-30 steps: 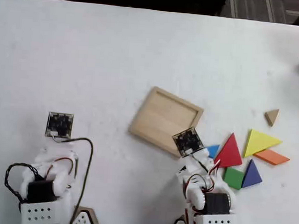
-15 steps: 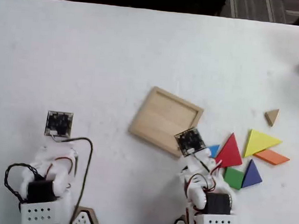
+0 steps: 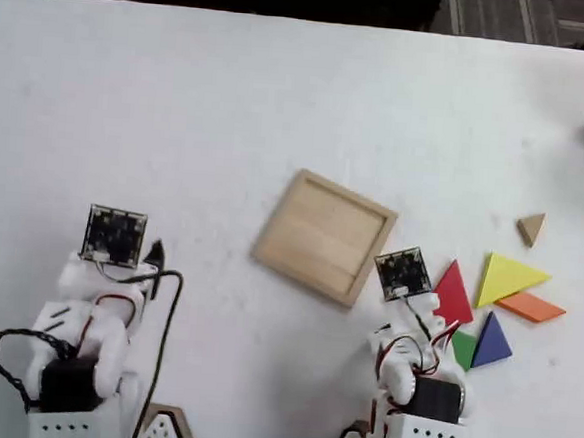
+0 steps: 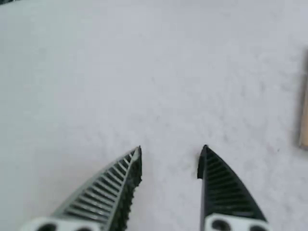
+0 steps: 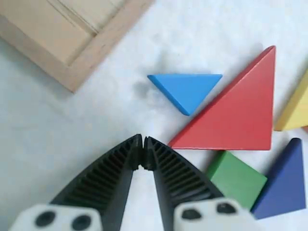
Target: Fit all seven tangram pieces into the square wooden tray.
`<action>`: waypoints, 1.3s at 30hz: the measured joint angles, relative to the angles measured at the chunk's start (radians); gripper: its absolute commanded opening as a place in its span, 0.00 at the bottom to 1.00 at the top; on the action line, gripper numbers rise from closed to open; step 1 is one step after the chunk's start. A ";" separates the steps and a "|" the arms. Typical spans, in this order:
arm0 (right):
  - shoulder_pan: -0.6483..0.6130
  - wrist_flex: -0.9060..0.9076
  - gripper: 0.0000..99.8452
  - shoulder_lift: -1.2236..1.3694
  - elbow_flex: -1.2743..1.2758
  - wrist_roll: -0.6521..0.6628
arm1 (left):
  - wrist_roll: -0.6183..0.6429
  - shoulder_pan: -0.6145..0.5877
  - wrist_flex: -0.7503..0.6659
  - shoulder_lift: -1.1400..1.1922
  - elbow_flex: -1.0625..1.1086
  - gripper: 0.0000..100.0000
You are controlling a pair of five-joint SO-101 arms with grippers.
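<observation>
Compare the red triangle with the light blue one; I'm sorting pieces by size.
The red triangle is far larger than the light blue triangle. The light blue triangle lies closer to the tray than the red triangle. Both lie flat on the table, outside the tray.

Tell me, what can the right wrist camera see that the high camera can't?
Right wrist view: the light blue triangle and the right pincer, shut. High view: the orange piece and the small wooden triangle. Both: the wooden tray, red triangle, green square and dark blue triangle.
</observation>
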 measured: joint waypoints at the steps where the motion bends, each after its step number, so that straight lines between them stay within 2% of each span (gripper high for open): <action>1: 0.000 0.000 0.02 0.000 0.000 0.000 | -0.005 0.008 0.012 0.008 -0.037 0.16; 7: 0.000 0.000 0.02 0.000 0.000 0.000 | 0.028 0.109 0.063 0.307 -0.310 0.16; 11: 0.000 0.000 0.02 0.000 0.000 0.000 | 0.052 0.244 0.112 0.572 -0.473 0.16; 14: 0.002 0.000 0.02 0.000 0.000 0.000 | 0.057 0.361 0.101 0.744 -0.535 0.16; 17: 0.011 0.000 0.02 0.000 0.000 0.000 | 0.081 0.427 0.031 0.901 -0.571 0.16; 23: 0.011 0.000 0.02 0.000 0.000 0.000 | 0.117 0.471 -0.190 1.214 -0.641 0.16; 27: 0.011 0.000 0.02 0.000 0.000 0.000 | 0.117 0.502 -0.279 1.433 -0.747 0.16; 35: 0.011 0.000 0.02 0.000 0.000 0.000 | 0.117 0.502 -0.305 1.910 -1.057 0.16; 39: 0.011 0.000 0.02 0.000 0.000 0.000 | 0.101 0.503 -0.255 2.073 -1.197 0.16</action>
